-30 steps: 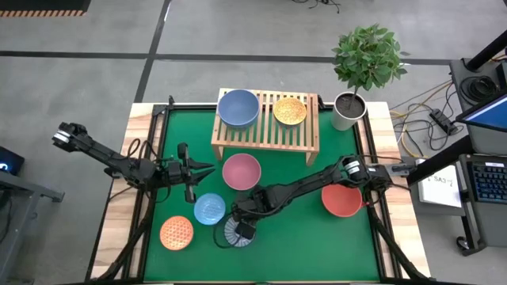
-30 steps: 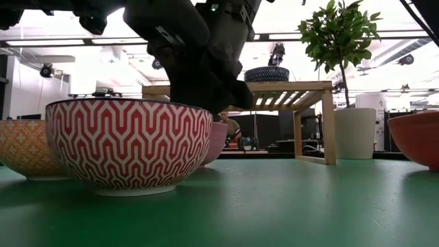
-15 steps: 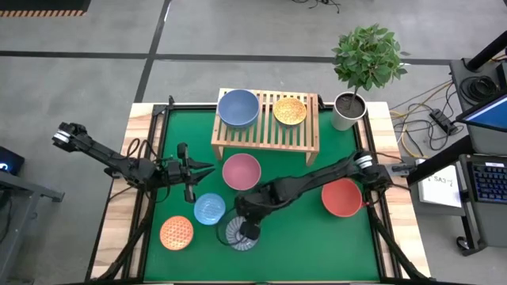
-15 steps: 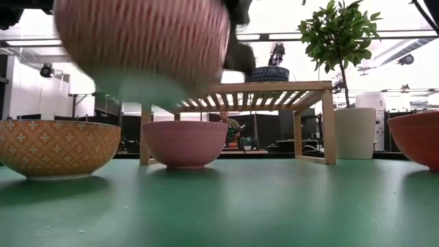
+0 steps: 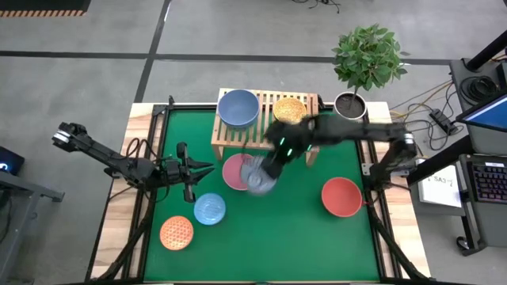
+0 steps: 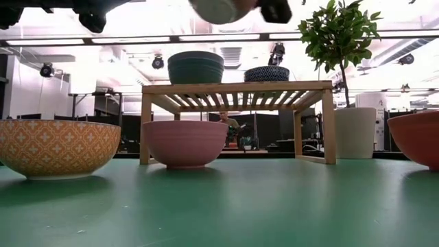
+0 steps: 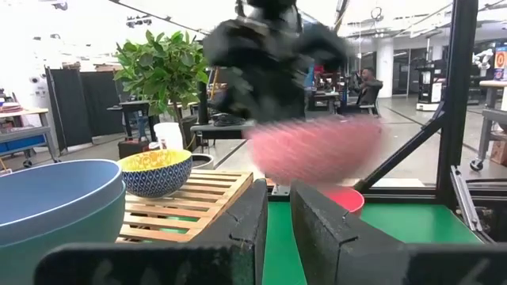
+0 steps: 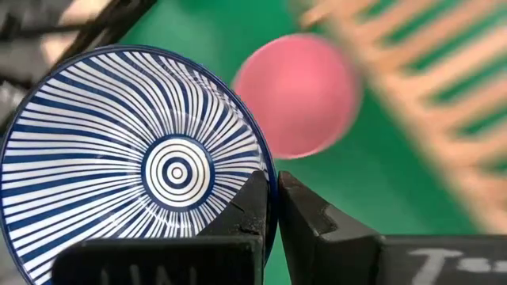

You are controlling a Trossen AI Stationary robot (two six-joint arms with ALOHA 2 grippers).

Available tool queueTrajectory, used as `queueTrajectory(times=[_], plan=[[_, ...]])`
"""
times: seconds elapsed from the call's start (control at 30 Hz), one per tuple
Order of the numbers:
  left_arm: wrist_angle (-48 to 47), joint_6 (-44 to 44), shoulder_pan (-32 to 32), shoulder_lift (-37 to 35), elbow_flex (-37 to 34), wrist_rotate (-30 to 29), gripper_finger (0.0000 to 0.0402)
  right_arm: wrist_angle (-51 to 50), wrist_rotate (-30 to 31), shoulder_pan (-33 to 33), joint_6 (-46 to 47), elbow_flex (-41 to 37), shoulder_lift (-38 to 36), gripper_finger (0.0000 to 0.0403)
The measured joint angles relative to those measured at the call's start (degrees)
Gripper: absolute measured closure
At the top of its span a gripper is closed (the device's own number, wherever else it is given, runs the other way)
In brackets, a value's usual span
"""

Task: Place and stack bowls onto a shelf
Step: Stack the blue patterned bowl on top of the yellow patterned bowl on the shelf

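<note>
My right gripper (image 5: pixel 268 169) is shut on a small patterned bowl (image 8: pixel 135 170), striped blue-white inside and red zigzag outside. It is held high above the pink bowl (image 5: pixel 236 171), just in front of the wooden shelf (image 5: pixel 269 131). On the shelf, a slate blue bowl (image 5: pixel 238 107) is nested in a dark green one (image 6: pixel 195 67), beside a yellow patterned bowl (image 5: pixel 290 110). Light blue (image 5: pixel 209 208), orange (image 5: pixel 177 233) and red (image 5: pixel 342 197) bowls rest on the mat. My left gripper (image 5: pixel 207 167) waits at the table's left, its fingers nearly together and empty. My right gripper pinches the patterned bowl's rim (image 8: pixel 268 184), one finger inside the bowl and one outside. The fingers come from above. The bowl is lifted clear, and only its blurred underside (image 6: pixel 218 8) shows at the top of the low view.
A white pot (image 5: pixel 346 112) with a small tree stands at the shelf's right end. The green mat lies bare at the near middle and right. Black frame rails run along the table's left and right edges.
My right gripper has lifted the patterned bowl off the mat at the near middle. It has carried it up and toward the far edge, to above the pink bowl in front of the shelf. The bowl has stayed in the hold.
</note>
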Motion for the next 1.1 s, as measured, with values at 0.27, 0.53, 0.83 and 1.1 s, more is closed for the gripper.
queueTrajectory(times=[0.27,0.53,0.83,1.1], plan=[[0.01,0.1,0.01,0.04,0.0,-0.01,0.0361,-7.38,1.44,-16.89,-1.15,0.01,-8.12,0.0391],[0.14,0.2,0.01,0.0,0.0,-0.01,0.0361,-11.0,1.93,-30.46,-6.0,0.02,-8.24,0.039],[0.12,0.26,0.01,0.0,0.0,-0.01,0.0361,-12.26,-0.61,-36.53,-9.09,0.0,-4.66,0.039],[-0.07,0.48,0.01,0.0,0.0,-0.01,0.0361,-12.33,-1.67,-36.65,-10.34,0.02,-1.75,0.039]])
